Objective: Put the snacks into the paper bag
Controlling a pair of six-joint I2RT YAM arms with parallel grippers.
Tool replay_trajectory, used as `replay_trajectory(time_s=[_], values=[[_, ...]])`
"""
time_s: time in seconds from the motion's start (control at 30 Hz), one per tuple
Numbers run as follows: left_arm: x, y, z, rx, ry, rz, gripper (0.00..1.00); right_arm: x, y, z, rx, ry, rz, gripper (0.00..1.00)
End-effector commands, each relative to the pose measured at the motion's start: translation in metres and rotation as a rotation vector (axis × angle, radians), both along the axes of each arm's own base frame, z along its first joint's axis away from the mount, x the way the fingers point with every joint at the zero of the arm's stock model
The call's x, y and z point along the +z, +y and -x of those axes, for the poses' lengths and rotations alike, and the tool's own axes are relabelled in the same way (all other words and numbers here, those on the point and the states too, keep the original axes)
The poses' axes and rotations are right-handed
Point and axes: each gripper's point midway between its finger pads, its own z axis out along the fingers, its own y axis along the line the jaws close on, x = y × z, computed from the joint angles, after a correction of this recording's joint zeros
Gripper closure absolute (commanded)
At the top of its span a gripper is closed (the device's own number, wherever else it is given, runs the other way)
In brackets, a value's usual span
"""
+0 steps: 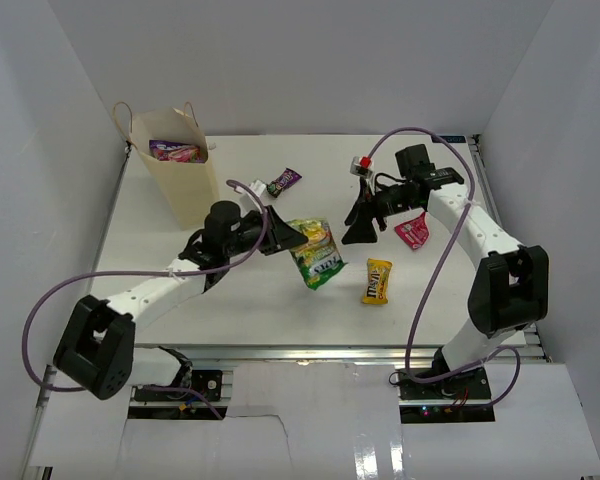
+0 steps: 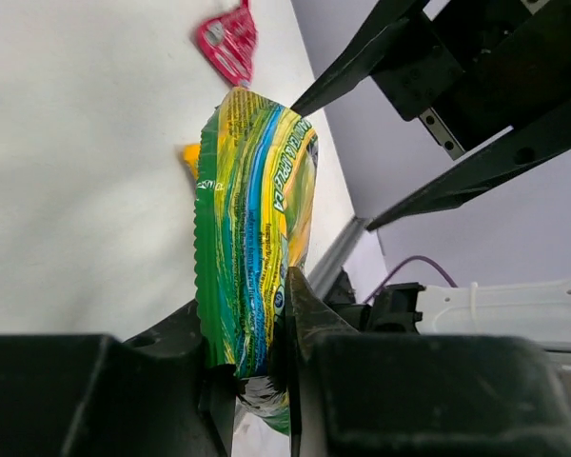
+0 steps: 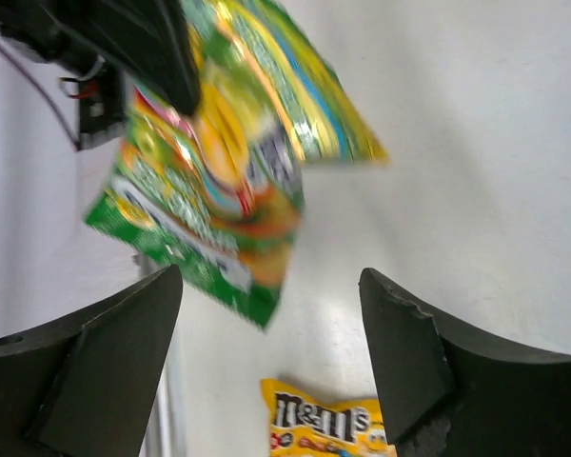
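Left end effector tight around green-yellow packet; right end effector wide open, empty.

White table: paper bag standing far-left; dark purple packet, red-pink packet, yellow packet lying.

Overhead + wrist cams; shared packet
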Motion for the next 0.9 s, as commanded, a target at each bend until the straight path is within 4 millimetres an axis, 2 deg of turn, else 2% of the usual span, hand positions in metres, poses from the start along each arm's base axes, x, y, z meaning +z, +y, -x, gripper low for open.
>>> replay_trajectory(time_s=[0.0,0.03,0.07,0.1,0.13,0.17,0.2,0.23,0.27,0.3,0.33,0.37,0.4,0.43,0.47,0.53,0.6,0.63,0.67,0.7,0.73,0.77,0.8,0.87], values=[[0.058,0.045,-0.018,0.092,-0.153,-0.068,0.88,0.011,-0.008,-0.04,-0.128,-0.176,0.097,0.19],[0.067,0.058,-0.025,0.138,-0.178,-0.101,0.88,0.011,-0.016,-0.051,-0.178,-0.235,0.148,0.18],[0.065,0.084,-0.028,0.184,-0.174,-0.193,0.88,0.021,-0.021,-0.054,-0.207,-0.298,0.159,0.17],[0.097,0.096,-0.036,0.226,-0.235,-0.209,0.89,0.027,-0.026,-0.061,-0.237,-0.354,0.18,0.17],[0.109,0.114,-0.045,0.301,-0.255,-0.262,0.89,0.036,-0.034,-0.076,-0.297,-0.454,0.216,0.16],[0.119,0.137,-0.055,0.364,-0.266,-0.31,0.89,0.055,-0.04,-0.077,-0.329,-0.54,0.213,0.13],[0.117,0.154,-0.055,0.379,-0.255,-0.399,0.89,0.054,-0.045,-0.079,-0.352,-0.579,0.228,0.09],[0.157,0.181,-0.066,0.48,-0.324,-0.422,0.9,0.067,-0.051,-0.09,-0.401,-0.671,0.234,0.02],[0.162,0.194,-0.066,0.504,-0.311,-0.466,0.9,0.075,-0.054,-0.088,-0.412,-0.71,0.232,0.02],[0.167,0.207,-0.075,0.525,-0.329,-0.522,0.9,0.075,-0.055,-0.088,-0.409,-0.719,0.234,0.02],[0.205,0.222,-0.081,0.6,-0.394,-0.533,0.9,0.073,-0.054,-0.086,-0.398,-0.71,0.233,0.02],[0.212,0.241,-0.084,0.649,-0.381,-0.572,0.9,0.07,-0.053,-0.085,-0.389,-0.696,0.23,0.02],[0.215,0.251,-0.095,0.681,-0.372,-0.605,0.9,0.063,-0.052,-0.081,-0.372,-0.679,0.229,0.02],[0.246,0.261,-0.096,0.73,-0.435,-0.613,0.9,0.06,-0.051,-0.077,-0.356,-0.669,0.218,0.02],[0.254,0.276,-0.099,0.791,-0.431,-0.643,0.9,0.057,-0.05,-0.075,-0.353,-0.66,0.215,0.02],[0.277,0.294,-0.109,0.878,-0.459,-0.67,0.9,0.051,-0.051,-0.073,-0.355,-0.64,0.218,0.02],[0.29,0.308,-0.115,0.948,-0.476,-0.686,0.9,0.049,-0.053,-0.072,-0.36,-0.632,0.22,0.02],[0.29,0.314,-0.125,0.962,-0.472,-0.701,0.9,0.047,-0.055,-0.071,-0.361,-0.625,0.222,0.02],[0.304,0.317,-0.128,0.988,-0.505,-0.691,0.9,0.045,-0.056,-0.071,-0.363,-0.622,0.224,0.02],[0.306,0.321,-0.134,1.006,-0.506,-0.7,0.9,0.044,-0.057,-0.071,-0.367,-0.619,0.224,0.02],[0.299,0.324,-0.148,1.008,-0.49,-0.713,0.9,0.044,-0.06,-0.072,-0.373,-0.615,0.225,0.02],[0.305,0.324,-0.153,1.015,-0.511,-0.71,0.9,0.043,-0.061,-0.072,-0.376,-0.61,0.226,0.02],[0.3,0.34,-0.161,1.043,-0.497,-0.72,0.9,0.043,-0.062,-0.072,-0.379,-0.608,0.226,0.02],[0.286,0.349,-0.181,1.04,-0.482,-0.719,0.9,0.043,-0.066,-0.073,-0.39,-0.601,0.223,0.02]])
